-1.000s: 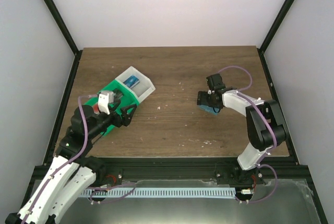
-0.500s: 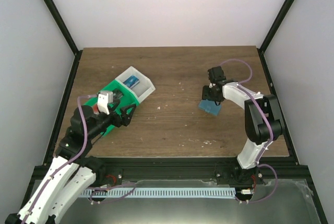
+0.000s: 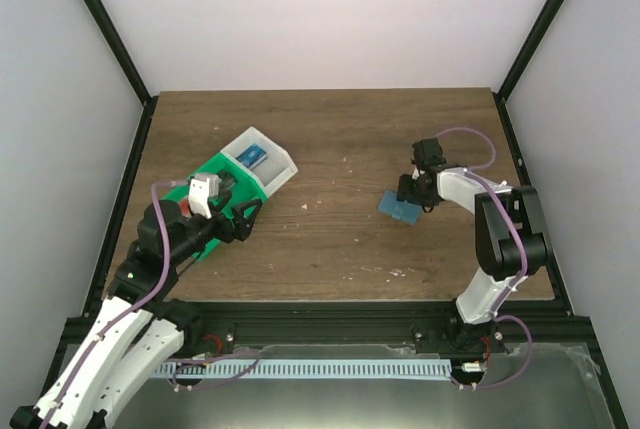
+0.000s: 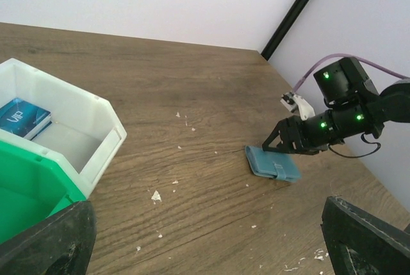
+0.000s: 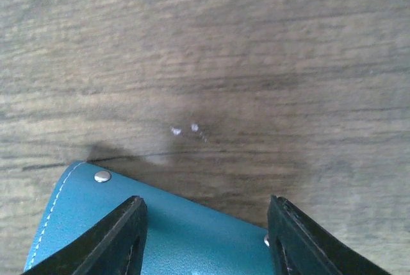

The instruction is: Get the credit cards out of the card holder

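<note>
Lying flat on the counter (image 3: 340,129), right of centre: one card holder (image 3: 400,207), blue-teal, folded shut, two snap studs visible. Right gripper (image 3: 410,192) sits low at its far edge, fingers partly spread over the cover, pinching nothing. Left gripper (image 3: 245,221) is spread wide, holding nothing, above one green-and-white tray (image 3: 215,174). One blue box (image 4: 22,116) lies in the white compartment.

Counts only: one blue-teal card holder (image 3: 400,208), two metal snap studs (image 5: 102,176) on it. One green-and-white compartment tray (image 4: 96,137) - one blue box (image 4: 22,117) in its white bin. Two robot arms, two grippers: left gripper (image 3: 238,221), right gripper (image 3: 411,195). One wooden table (image 3: 340,139).
</note>
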`<action>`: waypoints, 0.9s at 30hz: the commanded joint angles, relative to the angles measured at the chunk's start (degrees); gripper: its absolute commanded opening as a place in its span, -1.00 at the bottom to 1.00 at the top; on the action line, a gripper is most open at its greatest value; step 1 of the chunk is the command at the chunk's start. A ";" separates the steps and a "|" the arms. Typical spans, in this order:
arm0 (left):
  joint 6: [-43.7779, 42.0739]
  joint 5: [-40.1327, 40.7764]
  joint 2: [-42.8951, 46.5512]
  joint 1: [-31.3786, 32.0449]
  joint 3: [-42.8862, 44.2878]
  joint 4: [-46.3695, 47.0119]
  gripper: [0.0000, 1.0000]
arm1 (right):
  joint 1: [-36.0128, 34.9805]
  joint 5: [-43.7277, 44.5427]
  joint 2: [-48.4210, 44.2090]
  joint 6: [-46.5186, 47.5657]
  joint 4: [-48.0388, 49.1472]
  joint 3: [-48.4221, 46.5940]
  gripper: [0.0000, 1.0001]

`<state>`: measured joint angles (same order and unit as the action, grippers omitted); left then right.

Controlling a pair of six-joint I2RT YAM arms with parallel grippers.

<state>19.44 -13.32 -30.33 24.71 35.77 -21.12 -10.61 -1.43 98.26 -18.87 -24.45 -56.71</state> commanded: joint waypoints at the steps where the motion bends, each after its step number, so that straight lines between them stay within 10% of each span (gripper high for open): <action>1: -0.35 -0.59 0.65 -0.28 -0.42 0.90 0.95 | -0.11 -4.84 -2.47 0.29 1.24 3.17 0.06; 27: -0.17 -0.35 -0.92 -0.28 -0.44 1.17 0.94 | -12.33 -25.49 -16.43 -9.75 9.02 21.43 0.00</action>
<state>19.46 -13.37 -30.94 24.71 35.75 -21.08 -21.34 -26.02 83.05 -26.02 -17.21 -36.03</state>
